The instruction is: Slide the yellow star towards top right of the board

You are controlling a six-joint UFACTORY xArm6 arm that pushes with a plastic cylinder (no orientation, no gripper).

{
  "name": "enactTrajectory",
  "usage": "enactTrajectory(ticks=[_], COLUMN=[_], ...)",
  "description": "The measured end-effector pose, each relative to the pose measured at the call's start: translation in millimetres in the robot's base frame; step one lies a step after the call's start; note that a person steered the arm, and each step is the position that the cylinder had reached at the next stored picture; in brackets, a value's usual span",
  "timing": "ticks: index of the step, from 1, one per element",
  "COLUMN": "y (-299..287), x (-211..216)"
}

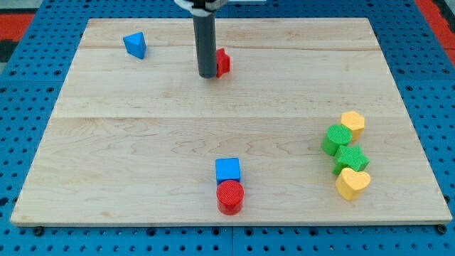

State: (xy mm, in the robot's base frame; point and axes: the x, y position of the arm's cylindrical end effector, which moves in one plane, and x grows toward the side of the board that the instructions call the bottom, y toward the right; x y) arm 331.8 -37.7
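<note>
yellow star (352, 123) unmoved at right edge of surface (142, 128), task unstarted; my tip (207, 75) touching red block (223, 62) near top edge; claw state untellable.

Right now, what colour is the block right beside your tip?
Red: the red block sits against my tip on the view's right, seen in the camera view.

A robotics lab bench: a pale wooden desk (142, 107) sits on a blue perforated mounting plate (28, 43), the kind used for test rigs. My tip (207, 75) rests on that desk, with small coloured test blocks scattered beyond it.
</note>
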Motion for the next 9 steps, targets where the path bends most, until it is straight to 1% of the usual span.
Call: enactTrajectory(ticks=[1,2,3,4,5,9], y=[1.4,39.0,36.2,30.4,38.7,43.4], x=[-36.2,-50.5,-49.7,2.8,30.1,28.9])
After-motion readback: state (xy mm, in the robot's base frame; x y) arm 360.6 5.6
